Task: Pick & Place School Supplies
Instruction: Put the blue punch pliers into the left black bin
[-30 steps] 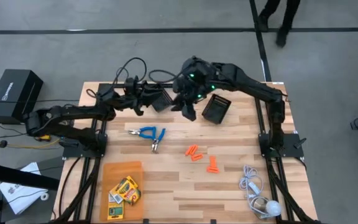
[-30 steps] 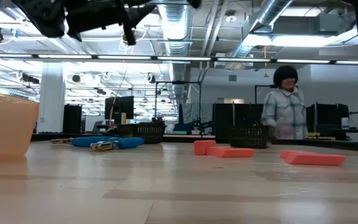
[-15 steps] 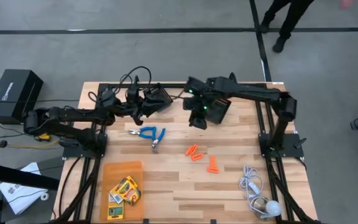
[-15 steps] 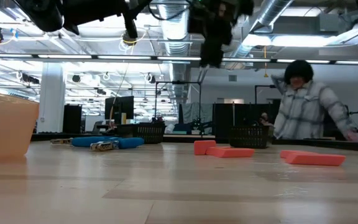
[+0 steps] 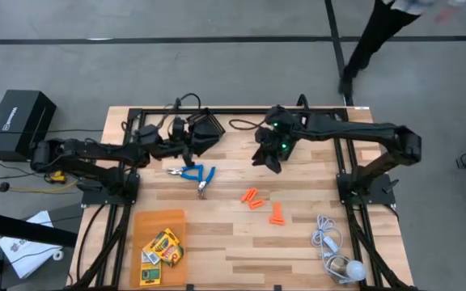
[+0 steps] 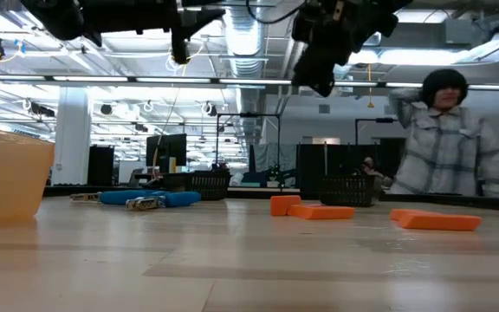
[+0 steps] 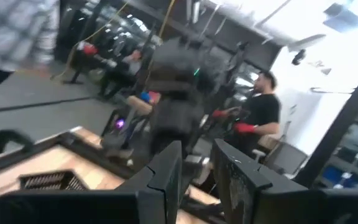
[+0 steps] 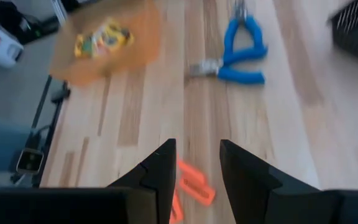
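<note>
The blue-handled tool lies flat on the wooden table, left of centre. A few stubby orange pieces lie near the middle. Yellow-and-green crayon boxes rest in an orange tray at the near left. My right gripper hangs open above the table, tilted down, to the right of the blue tool and beyond the orange pieces. My left gripper stands open in the air just beyond the blue tool, pointing about level. Neither has anything between its fingers.
A black mesh bin stands at the far edge beside my left gripper; in the low view two bins show. A white cord with a bulb lies at the near right corner. A person stands beyond the table.
My right gripper has come down from high over the far edge and moved toward the table's near edge, ending above the middle. My left gripper has swung a little toward the near edge. Both stay open. The person has walked along behind the table.
</note>
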Robot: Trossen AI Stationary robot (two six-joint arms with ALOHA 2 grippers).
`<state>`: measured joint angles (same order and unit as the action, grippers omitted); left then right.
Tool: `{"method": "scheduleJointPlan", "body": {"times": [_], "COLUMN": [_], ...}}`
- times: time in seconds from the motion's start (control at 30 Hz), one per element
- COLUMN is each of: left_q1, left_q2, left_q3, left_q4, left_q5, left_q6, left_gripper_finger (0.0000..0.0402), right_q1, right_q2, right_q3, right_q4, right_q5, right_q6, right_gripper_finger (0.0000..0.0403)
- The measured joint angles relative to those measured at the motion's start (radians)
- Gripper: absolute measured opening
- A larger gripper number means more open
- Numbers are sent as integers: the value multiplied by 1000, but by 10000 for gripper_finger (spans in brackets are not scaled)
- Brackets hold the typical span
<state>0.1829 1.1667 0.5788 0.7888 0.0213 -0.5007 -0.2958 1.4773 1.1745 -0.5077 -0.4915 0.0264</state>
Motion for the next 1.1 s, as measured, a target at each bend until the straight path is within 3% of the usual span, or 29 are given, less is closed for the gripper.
{"method": "scheduleJointPlan", "body": {"times": [0.3,0.4,0.57,0.77,0.97,1.1], "left_q1": [-76,-80,-22,117,229,227], "left_q2": [2,17,55,107,168,169], "left_q3": [38,46,55,53,54,54], "left_q4": [-113,-135,-179,-535,-676,-857], "left_q5": [-164,-185,-189,-162,56,77], "left_q6": [39,55,55,46,11,114], "left_gripper_finger": [85,85,85,85,85,85], "right_q1": [0,-3,-14,-81,-163,-196], "right_q2": [15,43,92,108,86,75], "right_q3": [-7,-6,-6,-5,50,107], "right_q4": [95,126,239,336,346,341], "right_q5": [-23,-84,-92,-83,-68,-68], "right_q6": [-86,-86,-39,151,259,253], "right_gripper_finger": [116,116,116,116,116,116]}}
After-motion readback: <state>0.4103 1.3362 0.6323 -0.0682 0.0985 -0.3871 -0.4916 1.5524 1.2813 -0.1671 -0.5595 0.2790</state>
